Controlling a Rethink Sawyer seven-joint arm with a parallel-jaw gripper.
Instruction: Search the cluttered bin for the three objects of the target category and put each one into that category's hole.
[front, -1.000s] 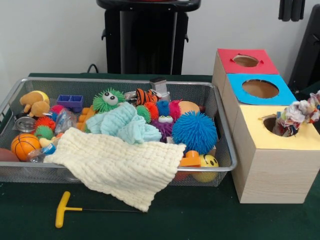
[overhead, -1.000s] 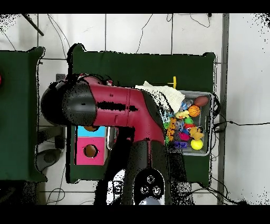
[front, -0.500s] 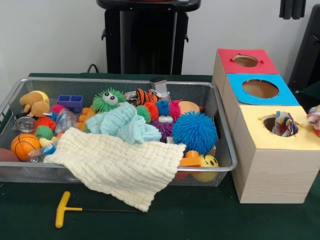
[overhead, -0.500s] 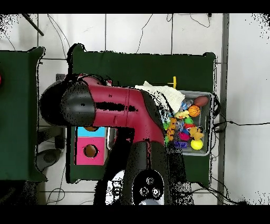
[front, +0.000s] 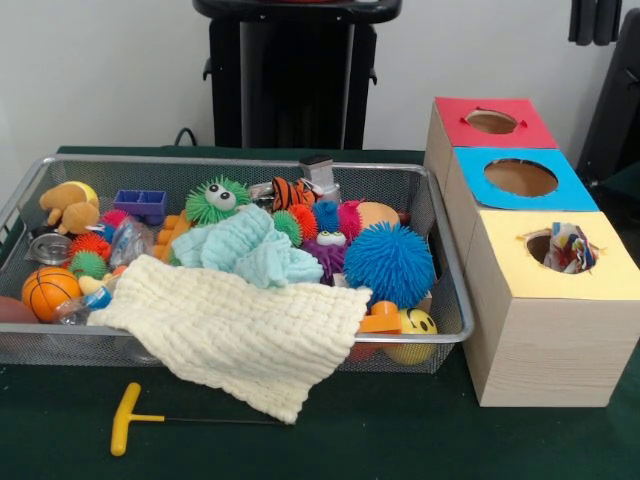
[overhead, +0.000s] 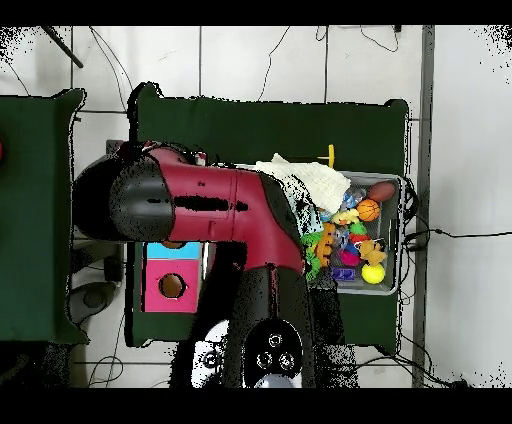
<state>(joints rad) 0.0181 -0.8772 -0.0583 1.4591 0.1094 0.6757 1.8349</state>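
Green-covered table (front: 400, 440) carrying a bin, a box and one loose tool

A wire mesh bin (front: 440, 330) heaped with toys and cloths sits directly on the table's dark green cover. Just beside the bin, on its right in the front view, stands a long wooden box (front: 545, 350) with red, blue and yellow tops, each with a round hole. In front of the bin lies a yellow-handled T-shaped tool (front: 130, 418), flat on the cover, its thin shaft passing under the cream cloth (front: 240, 335) that hangs over the bin's front rim.

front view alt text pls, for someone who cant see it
A wire bin crammed with toys, a cream cloth draped over its front rim. To its right, a box with red, blue and yellow holes; a multicoloured rope toy sits in the yellow hole.
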